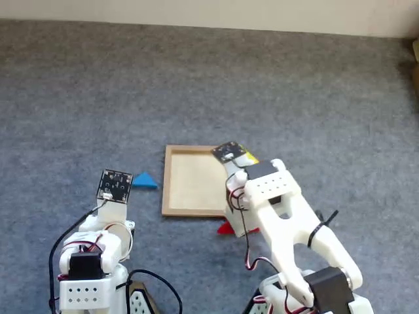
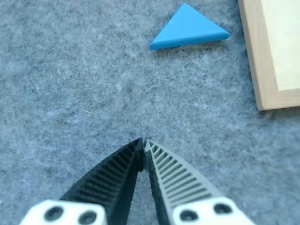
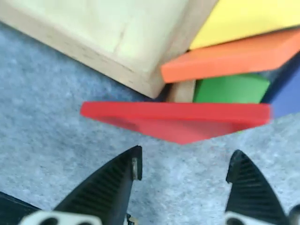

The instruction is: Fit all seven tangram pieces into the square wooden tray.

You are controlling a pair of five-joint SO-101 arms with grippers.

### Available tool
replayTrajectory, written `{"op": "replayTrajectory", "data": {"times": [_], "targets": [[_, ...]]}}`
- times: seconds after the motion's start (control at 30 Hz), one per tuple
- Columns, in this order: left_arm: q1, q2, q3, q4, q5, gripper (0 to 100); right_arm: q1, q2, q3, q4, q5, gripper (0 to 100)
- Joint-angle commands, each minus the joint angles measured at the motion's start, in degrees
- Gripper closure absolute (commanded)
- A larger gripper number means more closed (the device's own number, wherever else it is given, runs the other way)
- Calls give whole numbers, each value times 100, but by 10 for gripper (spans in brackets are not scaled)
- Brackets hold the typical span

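Red triangle (image 3: 178, 119), at five o'clock of the tray (image 1: 167, 183), looks light, stiff, slick: pinch across its edges. Right gripper (image 3: 186, 154) gapes; left gripper (image 2: 144, 141) is clenched, empty.

My left arm (image 1: 91, 258) and right arm (image 1: 288, 219) are white printed plastic with black motor blocks (image 1: 84, 265), and each wrist carries a small black circuit board (image 1: 116, 184). The arm nearer the tray (image 1: 166, 183) wears a black cable tie (image 1: 322, 226) and thin red and black wires (image 1: 247, 245); a black cable (image 1: 157, 280) loops from the farther one's base. My fingers (image 2: 112, 178) are dark, ribbed and tapering, set in white mounts (image 2: 70, 213) with round screw holes.
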Motion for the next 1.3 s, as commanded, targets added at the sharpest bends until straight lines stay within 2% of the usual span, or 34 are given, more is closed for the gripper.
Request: {"op": "replayTrajectory", "data": {"times": [0.0,0.13,0.33,1.03,1.27], "targets": [[-22,-163,119,18,53,964,-233,22,-312,-101,-132,711],[-22,-163,119,18,53,964,-259,22,-286,-286,-185,711],[-22,-163,119,18,53,964,-259,31,-259,-1156,-1116,711],[-22,-163,119,18,53,964,-268,-22,-347,-1068,-1116,714],[-22,-163,119,18,53,964,-391,31,-927,-1103,-1099,714]]}}
